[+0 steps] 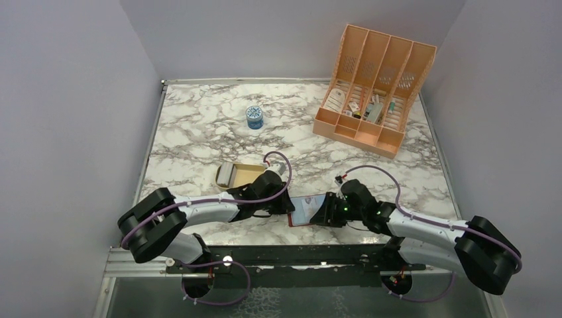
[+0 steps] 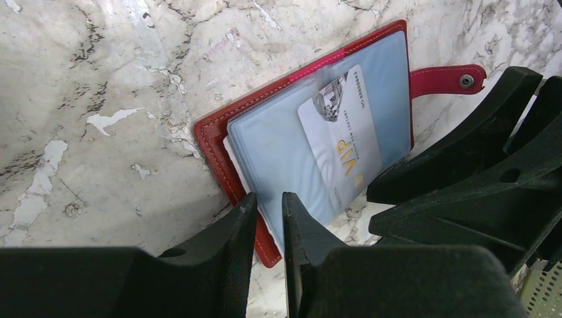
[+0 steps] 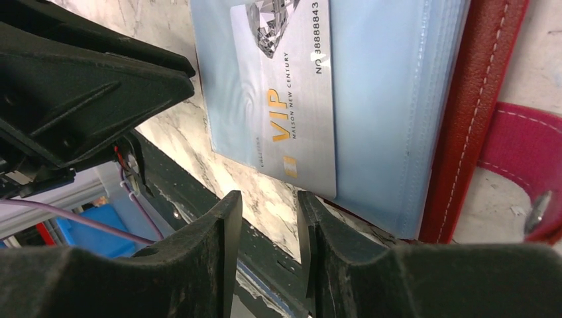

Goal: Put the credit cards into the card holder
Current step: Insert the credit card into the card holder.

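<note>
Left gripper (image 2: pixel 268 199) has its black fingers drawn close, pinching the lower edge of the card holder (image 2: pixel 219 132) where the red cover and a pale sleeve slip between them. Opposite it, the right gripper (image 3: pixel 268 197) stands with its jaws apart and nothing in the gap, its tips just at the end of a silver card (image 3: pixel 291 99) that lies on the holder's inner pages (whether it is fully tucked into a pocket cannot be told). The holder lies open and flat near the near edge of the tabletop (image 2: pixel 99 79), about midway along it, between the two grippers. Its cover is dark red with pale stitching, and its pockets are translucent pale blue plastic. A red strap (image 2: pixel 444 79) bears a small metal snap. The card is glossy, lettered "VIP" in gold. Just behind the left gripper and to its left, a shallow tan tray (image 1: pixel 248 173) holds a greyish stack of cards (image 1: pixel 225 173).
</note>
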